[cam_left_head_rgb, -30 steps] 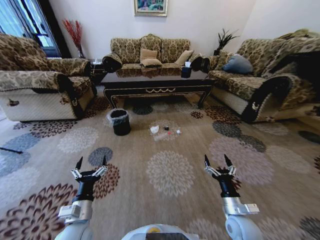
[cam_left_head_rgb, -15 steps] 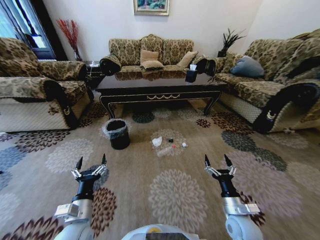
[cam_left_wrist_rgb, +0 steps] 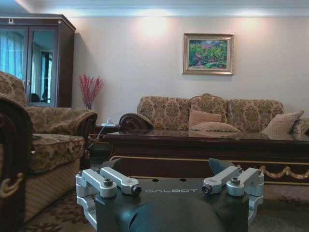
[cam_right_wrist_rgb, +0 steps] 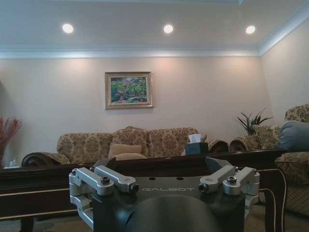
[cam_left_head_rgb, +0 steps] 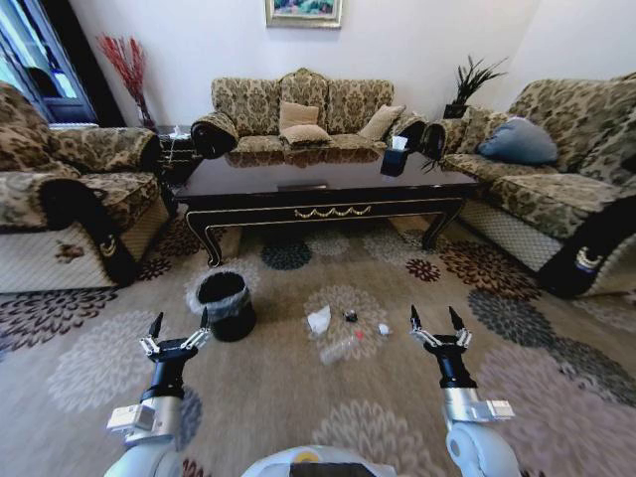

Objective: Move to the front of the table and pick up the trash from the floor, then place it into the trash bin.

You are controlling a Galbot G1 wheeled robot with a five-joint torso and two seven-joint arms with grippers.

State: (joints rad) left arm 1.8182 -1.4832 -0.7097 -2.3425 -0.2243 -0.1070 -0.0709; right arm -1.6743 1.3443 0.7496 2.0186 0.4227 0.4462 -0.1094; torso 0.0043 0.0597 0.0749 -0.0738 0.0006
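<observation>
Both arms are hanging forward above the beige flower-medallion carpet (cam_left_head_rgb: pixel 556 397), the left gripper (cam_left_head_rgb: pixel 180 322) and right gripper (cam_left_head_rgb: pixel 435 319) each with fingers spread and empty. The litter — crumpled white tissue (cam_left_head_rgb: pixel 319 319), clear plastic bottle (cam_left_head_rgb: pixel 338 348), red cap (cam_left_head_rgb: pixel 361 335) — is lying just beside the bag-lined black round bin (cam_left_head_rgb: pixel 225 304), before the glossy dark wood coffee table (cam_left_head_rgb: pixel 328 189). Rolling closer is risking the base scattering the litter or nudging the bin.

One bin (cam_left_head_rgb: pixel 225 304); three sofas (cam_left_head_rgb: pixel 304 111)
</observation>
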